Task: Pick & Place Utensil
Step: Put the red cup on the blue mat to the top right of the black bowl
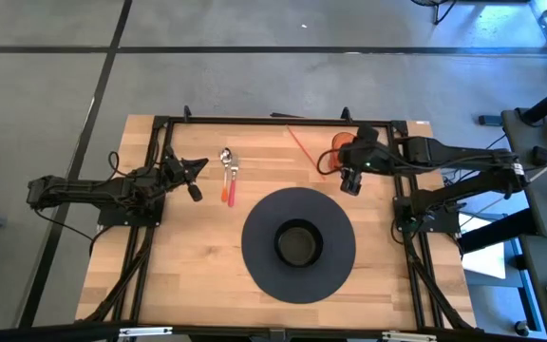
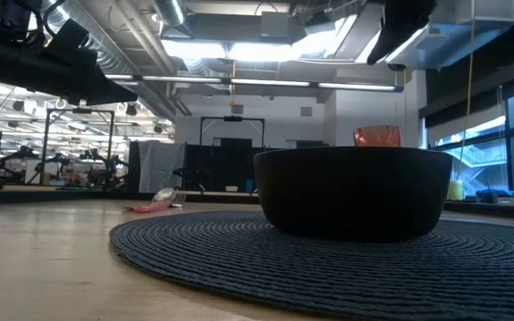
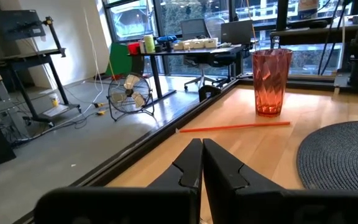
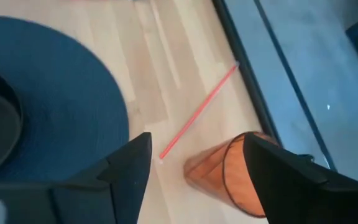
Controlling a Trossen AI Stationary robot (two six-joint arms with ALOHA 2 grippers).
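The utensil (image 1: 229, 179), with a silver head and an orange-red handle, lies flat on the wooden table left of the round dark mat (image 1: 254, 275). It also shows in the low view as the utensil (image 2: 154, 204). A black bowl (image 1: 297, 242) stands on the middle of the mat. My left gripper (image 1: 196, 180) waits shut just left of the utensil, its shut fingers (image 3: 191, 168) pointing level. My right gripper (image 1: 351, 182) hangs open above the table, between the mat's far right rim and an orange cup (image 1: 342, 144). Its fingers (image 4: 132, 165) stand wide apart with nothing between them.
The orange cup (image 4: 232, 180) stands upright near the far right corner. A thin red straw (image 4: 199, 112) lies flat on the wood beside it. Black frame rails (image 1: 254, 122) run along the table's far edge and sides. Bare wood lies left of and in front of the mat.
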